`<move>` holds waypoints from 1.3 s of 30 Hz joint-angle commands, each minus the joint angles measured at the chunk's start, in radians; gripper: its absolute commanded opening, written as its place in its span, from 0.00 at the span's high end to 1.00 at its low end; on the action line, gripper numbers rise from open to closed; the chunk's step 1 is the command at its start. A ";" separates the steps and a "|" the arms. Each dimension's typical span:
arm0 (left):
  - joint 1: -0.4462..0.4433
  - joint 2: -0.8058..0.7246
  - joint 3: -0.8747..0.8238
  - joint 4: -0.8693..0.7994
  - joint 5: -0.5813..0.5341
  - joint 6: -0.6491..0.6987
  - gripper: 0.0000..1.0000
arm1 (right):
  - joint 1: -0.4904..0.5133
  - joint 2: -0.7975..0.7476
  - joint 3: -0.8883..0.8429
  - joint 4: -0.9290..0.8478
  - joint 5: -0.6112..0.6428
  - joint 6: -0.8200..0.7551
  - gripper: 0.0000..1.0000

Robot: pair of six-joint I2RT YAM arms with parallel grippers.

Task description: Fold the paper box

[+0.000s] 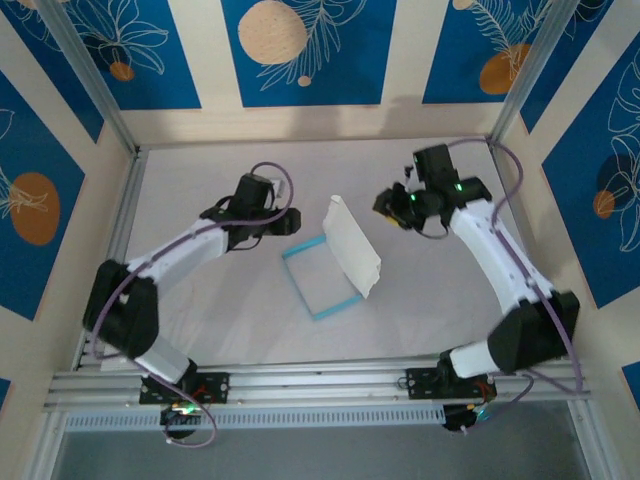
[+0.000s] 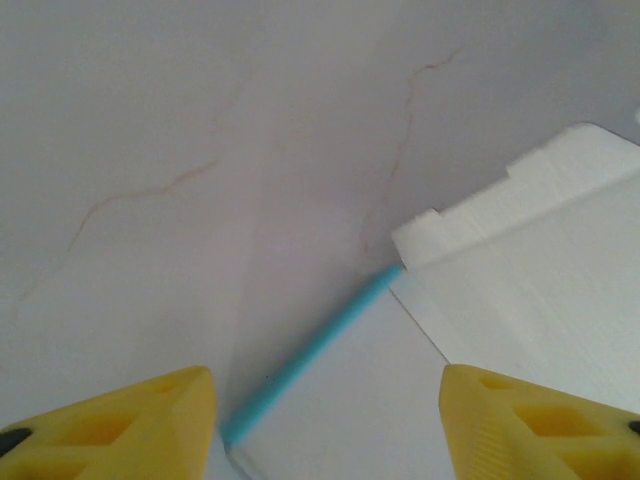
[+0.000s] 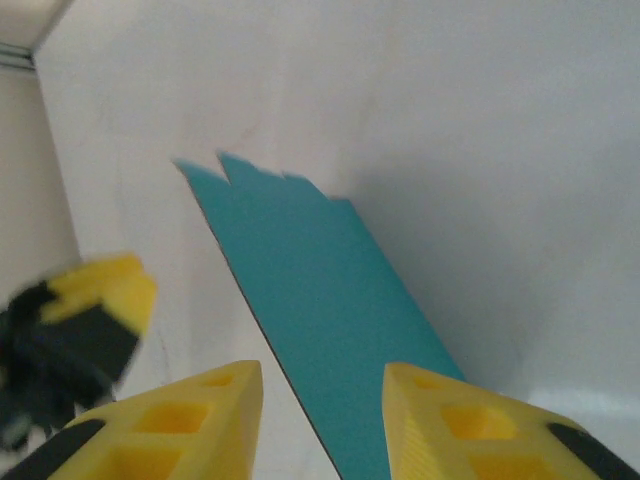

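The paper box (image 1: 322, 270) lies mid-table, white inside, with low light-blue walls (image 1: 303, 245) raised along its back and front. A large white flap (image 1: 352, 245) stands up on its right side. My left gripper (image 1: 290, 222) is at the box's back left corner. It is open, with the blue wall edge (image 2: 310, 355) running between its yellow fingers (image 2: 150, 420) and touching neither. My right gripper (image 1: 387, 205) hovers just right of the flap's top. Its jaws are apart, and the flap's light-blue outer face (image 3: 300, 270) shows in the gap ahead.
The table (image 1: 200, 180) is covered with a pale wrinkled sheet. Aluminium frame rails (image 1: 300, 380) run along the near edge, and patterned walls close in the sides and back. The left gripper's fingertip (image 3: 105, 295) shows blurred beyond the flap in the right wrist view.
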 commanded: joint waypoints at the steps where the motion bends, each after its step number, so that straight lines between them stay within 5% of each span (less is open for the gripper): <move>1: 0.021 0.132 0.100 -0.049 0.050 0.085 0.45 | 0.009 -0.110 -0.154 -0.048 0.038 0.111 0.66; 11: 0.072 0.304 0.151 0.026 0.214 -0.009 0.53 | 0.178 -0.412 -0.325 -0.180 0.009 0.105 0.85; 17: 0.086 0.295 0.103 0.065 0.210 -0.044 0.53 | 0.440 -0.504 -0.410 -0.161 0.080 0.105 0.97; 23: 0.092 0.310 0.089 0.076 0.207 -0.056 0.52 | 0.714 -0.260 -0.407 -0.137 0.328 0.078 1.00; 39: 0.101 0.298 0.000 0.125 0.312 -0.076 0.52 | 0.678 0.278 -0.342 0.097 0.257 -0.061 1.00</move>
